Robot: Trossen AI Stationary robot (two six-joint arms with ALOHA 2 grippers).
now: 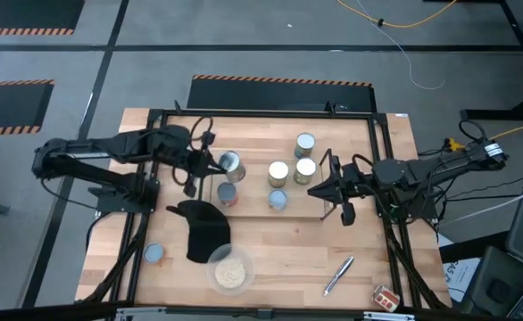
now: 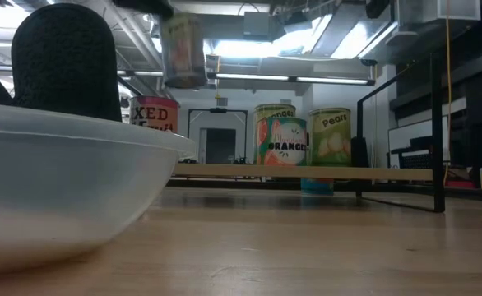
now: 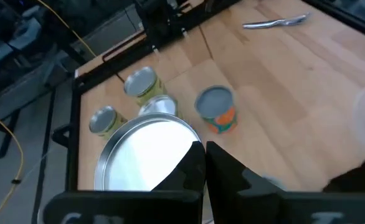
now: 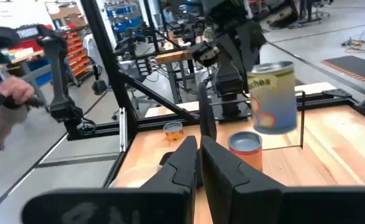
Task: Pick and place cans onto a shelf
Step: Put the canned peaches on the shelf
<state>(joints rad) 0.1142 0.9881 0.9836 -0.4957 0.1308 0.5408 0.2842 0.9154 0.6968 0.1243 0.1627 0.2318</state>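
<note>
Scene: a pale wooden table seen from straight above, with a dark robot arm reaching in from each side toward a low wire-and-board shelf in the middle.

Left gripper: clamped shut on a silver-topped can, holding it in the air over the shelf's left end. The level view shows that can hanging above the board with clear space under it, probably so it can come down into an open spot.

Held can, detail: the right wrist camera shows a yellow-and-blue label, upright, which suits setting it down flat on its base.

Right gripper: just beside the shelf's right end; its fingers are drawn nearly together with nothing between them. It seems to be waiting out of the way.

Cans near the shelf: three stand upright in a cluster by the right end, one silver-topped and two cream-topped, with a pale blue one nearer the front and a red-labelled one just in front of the held can.

Stray can: a pale blue top sits well apart near the table's left front edge (likely not yet collected).

Other items: a clear bowl of pale grains and a silver pen lie toward the front; neither belongs on the shelf.

Progress: placing looks under way, not finished.
</note>
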